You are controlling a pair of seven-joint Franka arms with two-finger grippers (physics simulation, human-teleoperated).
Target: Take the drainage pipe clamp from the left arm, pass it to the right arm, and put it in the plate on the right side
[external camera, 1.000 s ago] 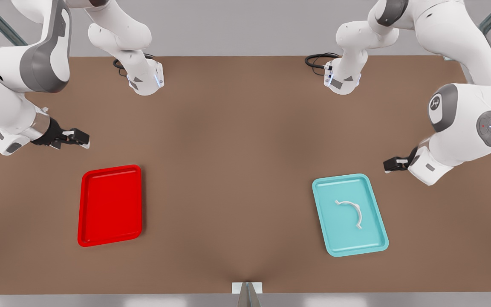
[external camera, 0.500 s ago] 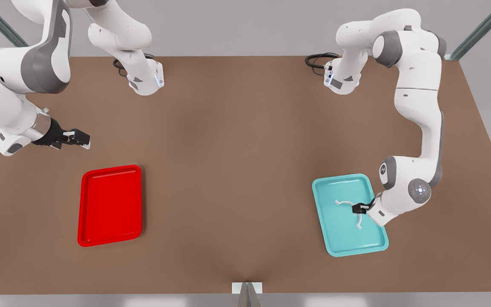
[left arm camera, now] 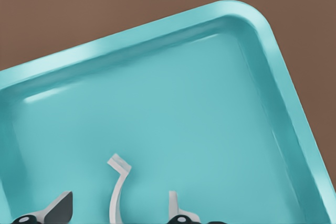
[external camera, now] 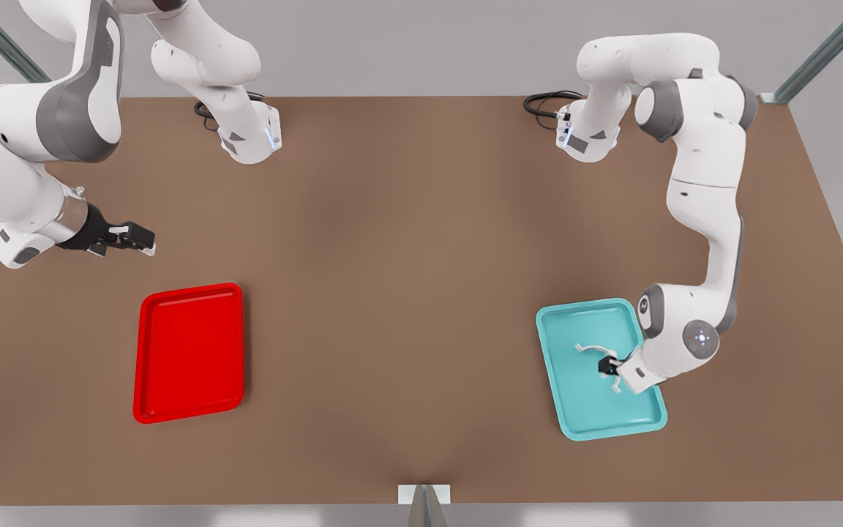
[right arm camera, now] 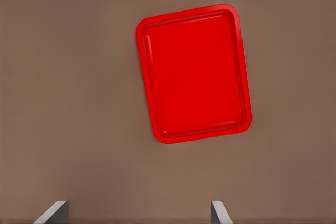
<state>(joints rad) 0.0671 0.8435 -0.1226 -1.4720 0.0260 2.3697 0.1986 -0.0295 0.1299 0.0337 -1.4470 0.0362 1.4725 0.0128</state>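
A: Drainage pipe clamp [external camera: 600, 357] lies flat in the teal tray [external camera: 575, 410], a bit toward 12 o'clock of the tray's middle in the front view. Same spot and pose as a second ago, so it hasn't been lifted.

B: What changed, then?

A: The left arm. A second ago the left gripper [external camera: 607, 365] hung off the tray at its 2 o'clock, well apart from the clamp. Half a second ago it was over the strap. Now it is lower and right on the arc. In the left wrist view the clamp [left arm camera: 117, 190] runs up between the two fingertips [left arm camera: 59, 209].

B: Jaws?

A: Left jaws spread, one each side of the strap, not yet closed on it. I can't tell if either pad touches.

B: So, pre-grasp.

A: My read: descent about done, closing is next. The strap is thin and curved, so a skewed pinch could flick it across the tray.

B: Other side?

A: Right gripper [external camera: 127, 236] waits above the worktop [external camera: 407, 293] at 11 o'clock of the red plate [external camera: 189, 406], unchanged through the last second. Right wrist view shows its jaws apart and holding nothing, plate [right arm camera: 194, 73] below.

B: Progress?

A: Early. Pick, handover and placement are all still to do.
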